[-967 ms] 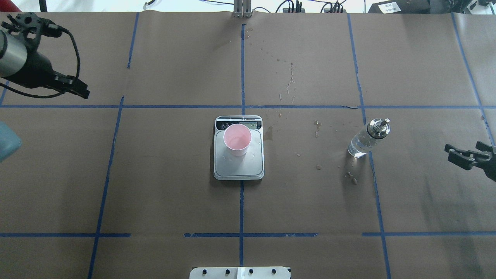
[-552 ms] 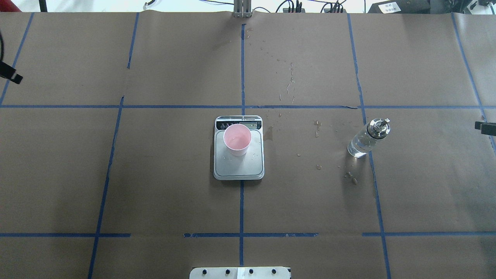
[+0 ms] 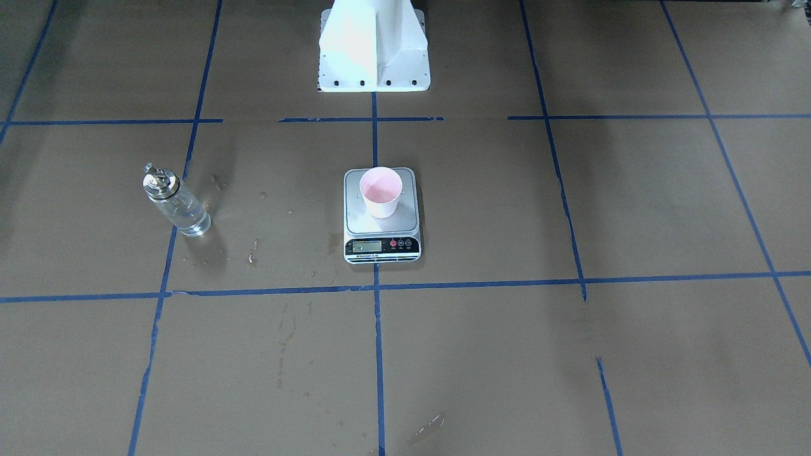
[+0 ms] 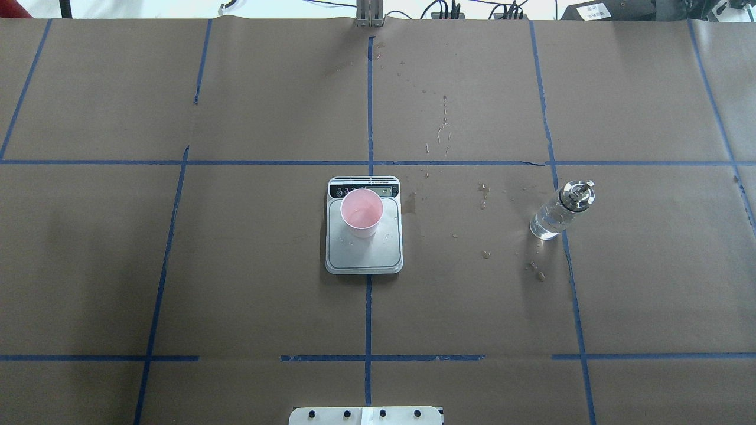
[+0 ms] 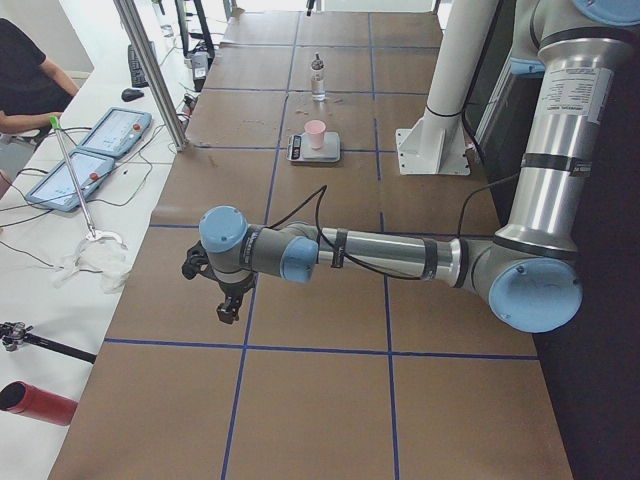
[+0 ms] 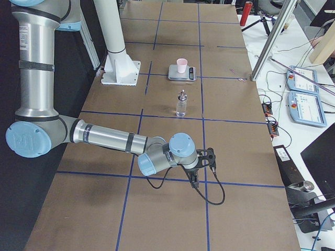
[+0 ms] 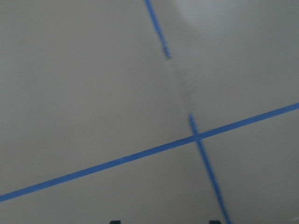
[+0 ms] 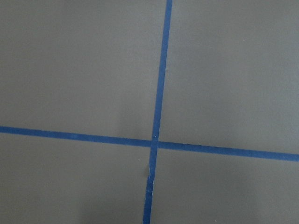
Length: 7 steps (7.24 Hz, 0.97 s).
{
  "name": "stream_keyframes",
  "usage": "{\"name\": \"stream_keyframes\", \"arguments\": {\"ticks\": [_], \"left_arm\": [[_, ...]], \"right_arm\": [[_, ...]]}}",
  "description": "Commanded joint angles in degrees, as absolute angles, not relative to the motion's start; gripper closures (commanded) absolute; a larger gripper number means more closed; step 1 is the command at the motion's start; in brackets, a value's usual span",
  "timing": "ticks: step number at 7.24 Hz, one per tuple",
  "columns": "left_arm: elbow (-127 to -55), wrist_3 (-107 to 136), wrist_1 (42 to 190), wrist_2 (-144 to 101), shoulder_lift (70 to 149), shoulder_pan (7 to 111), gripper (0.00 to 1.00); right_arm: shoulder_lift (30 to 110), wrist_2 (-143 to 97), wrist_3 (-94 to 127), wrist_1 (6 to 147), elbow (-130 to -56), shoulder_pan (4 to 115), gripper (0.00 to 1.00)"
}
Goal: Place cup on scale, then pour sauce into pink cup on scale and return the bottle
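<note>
The pale pink cup stands upright on the silver scale at the table's middle; it also shows in the front-facing view. The clear glass bottle with its silver pourer cap stands upright on the table, well to the scale's right, with clear sauce in it. Both grippers are outside the overhead and front views. The left gripper hangs over bare paper far from the scale; two dark tips, set apart, show at the bottom of its wrist view. The right gripper hangs past the bottle; it is open.
Brown paper with blue tape lines covers the table. Small wet spots lie between scale and bottle. The white robot base stands in front of the scale. Tablets and cables lie on a side bench.
Both arms have pulled outward and left the overhead view, the left one to the left, the right one to the right. Cup, scale and bottle have not moved.
</note>
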State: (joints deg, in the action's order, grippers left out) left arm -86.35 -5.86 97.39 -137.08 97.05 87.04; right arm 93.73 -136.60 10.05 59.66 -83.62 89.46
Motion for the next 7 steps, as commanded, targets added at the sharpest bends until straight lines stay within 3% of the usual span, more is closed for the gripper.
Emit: {"name": "stream_keyframes", "arguments": {"ticks": [1,4,7], "left_arm": [[-86.04,-5.98,97.12,-137.37,94.75,87.71,0.00],[-88.58,-4.84,96.77,-136.93,92.29,87.54,0.00],[-91.58,-3.87,89.56,-137.19,92.20,87.45,0.00]], "right_arm": [[92.90,-142.73,-3.39,74.66,-84.72,93.69,0.00],[94.56,-142.82,-4.39,78.05,-87.26,90.62,0.00],[94.65,-138.02,-4.48,90.96,-98.16,89.03,0.00]]}}
